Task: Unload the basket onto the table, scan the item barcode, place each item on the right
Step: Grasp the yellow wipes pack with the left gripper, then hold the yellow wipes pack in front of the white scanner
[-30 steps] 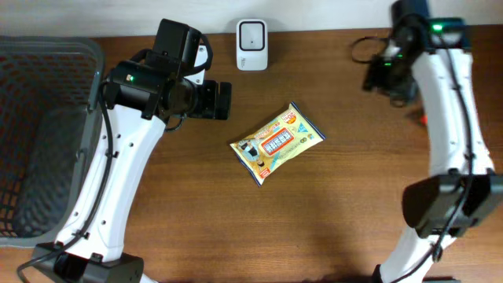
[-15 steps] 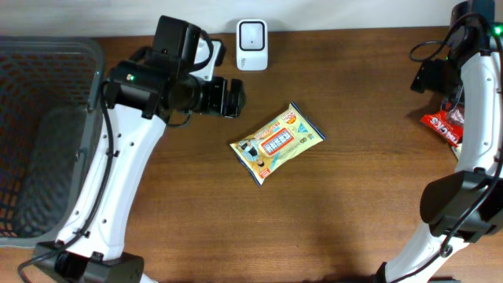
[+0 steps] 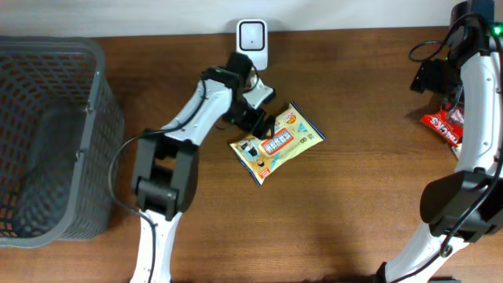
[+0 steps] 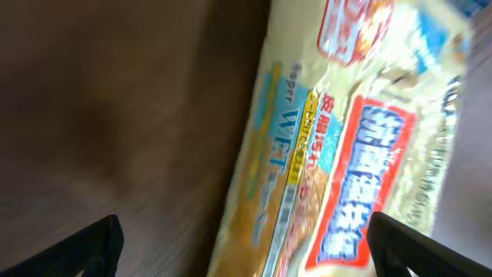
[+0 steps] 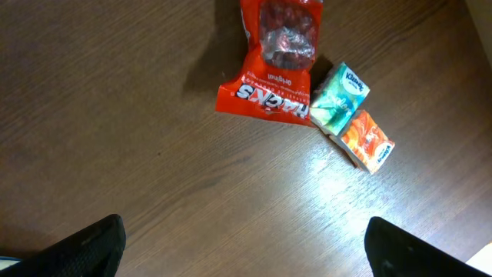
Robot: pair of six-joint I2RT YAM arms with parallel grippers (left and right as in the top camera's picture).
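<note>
The item is a yellow wet-wipe packet (image 3: 277,143) with red and blue print, lying flat at mid-table; its barcode is hidden. My left gripper (image 3: 256,119) is low at the packet's upper-left edge. In the left wrist view the packet (image 4: 346,146) fills the right half, blurred, and the left gripper (image 4: 246,254) stands open, straddling the packet's near end. The white scanner (image 3: 251,34) stands at the table's back edge, just behind. My right gripper (image 5: 246,254) is open over the table at the far right; from overhead it (image 3: 431,76) sits near the back right corner.
A grey mesh basket (image 3: 96,110) takes up the left side. Below the right gripper lie a red snack bag (image 5: 277,61), also seen from overhead (image 3: 444,126), and two small tissue packs (image 5: 338,96) (image 5: 369,138).
The left arm has dropped from high above the table down to the packet's upper-left edge. The right arm swung out to the far right a second ago and has since stayed still.
</note>
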